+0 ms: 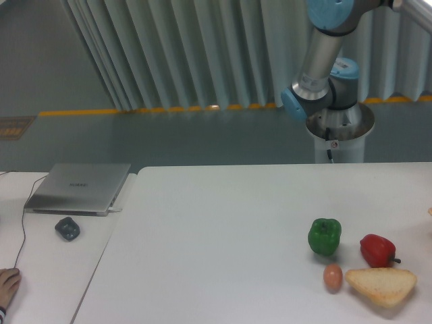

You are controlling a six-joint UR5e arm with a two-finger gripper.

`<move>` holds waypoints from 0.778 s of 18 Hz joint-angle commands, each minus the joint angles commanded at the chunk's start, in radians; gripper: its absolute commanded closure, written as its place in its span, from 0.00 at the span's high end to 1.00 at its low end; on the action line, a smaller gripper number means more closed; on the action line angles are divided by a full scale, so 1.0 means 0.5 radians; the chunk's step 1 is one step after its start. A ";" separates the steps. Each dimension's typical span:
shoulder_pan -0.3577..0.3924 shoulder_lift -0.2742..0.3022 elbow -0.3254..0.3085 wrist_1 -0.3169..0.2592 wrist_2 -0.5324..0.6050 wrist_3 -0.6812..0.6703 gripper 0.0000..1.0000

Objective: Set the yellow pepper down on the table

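Note:
The yellow pepper is out of view. The gripper is out of view too; only the arm's base and upper links (324, 74) show at the back right, behind the large white table (223, 229). On the table's right part lie a green pepper (325, 235) and a red pepper (376, 250).
An egg (333, 277) and a piece of bread (381, 285) lie at the front right, close to the peppers. A silver laptop (79, 187) and a dark small object (67, 228) rest on the narrower desk at left. A person's hand (7, 286) shows at the left edge.

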 joint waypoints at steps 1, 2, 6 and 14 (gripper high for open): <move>0.012 -0.003 0.003 0.000 0.009 0.111 1.00; 0.012 -0.003 0.006 0.000 0.006 0.182 1.00; -0.003 -0.086 0.049 0.015 0.006 0.454 1.00; -0.018 -0.181 0.157 0.071 0.335 1.393 1.00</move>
